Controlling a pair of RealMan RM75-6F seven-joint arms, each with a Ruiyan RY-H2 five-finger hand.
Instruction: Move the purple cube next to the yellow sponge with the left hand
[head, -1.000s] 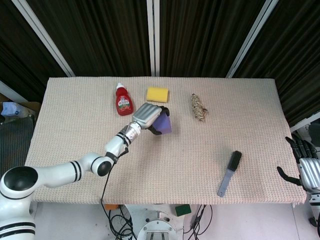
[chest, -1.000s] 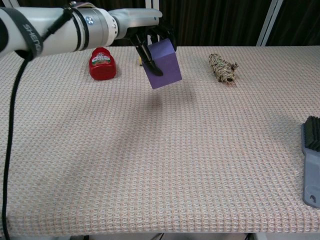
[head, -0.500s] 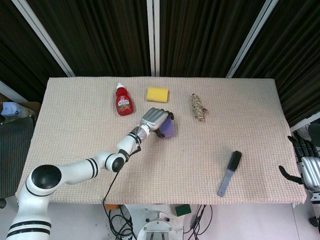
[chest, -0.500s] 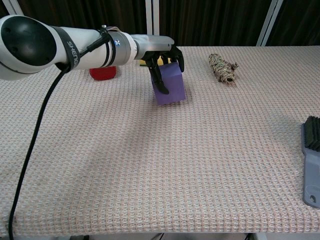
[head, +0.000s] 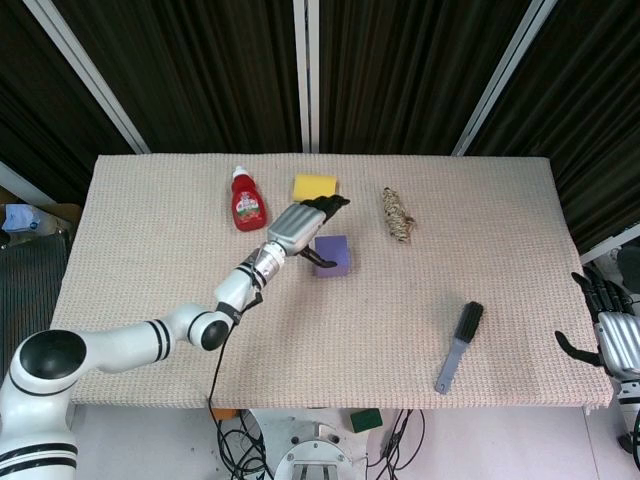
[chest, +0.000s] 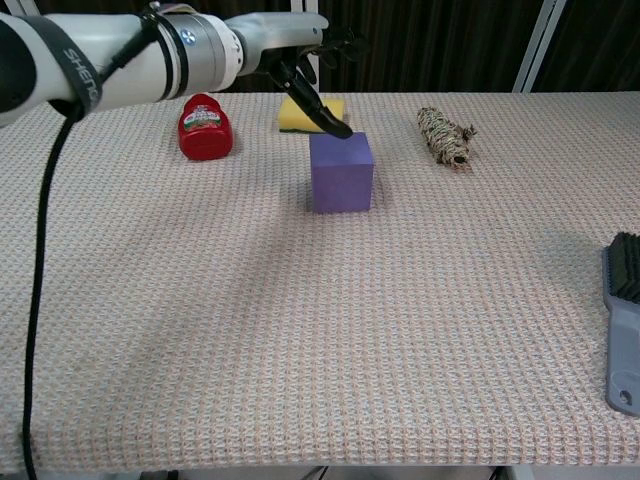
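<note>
The purple cube (head: 332, 255) (chest: 341, 172) stands flat on the mat, a little in front of the yellow sponge (head: 314, 186) (chest: 296, 114), with a gap between them. My left hand (head: 300, 226) (chest: 303, 52) hovers above and just left of the cube with its fingers spread and nothing in them; the thumb points down toward the cube's top edge. My right hand (head: 610, 335) hangs open off the table's right edge, seen only in the head view.
A red bottle (head: 246, 201) (chest: 204, 128) lies left of the sponge. A bundle of twine (head: 397, 214) (chest: 447, 136) lies to the right. A grey brush (head: 459, 345) (chest: 623, 325) rests near the front right of the woven mat (head: 150, 260).
The left hand lowered the cube onto the mat, let go of it, spread its fingers and rose up and back. The right hand stayed put.
</note>
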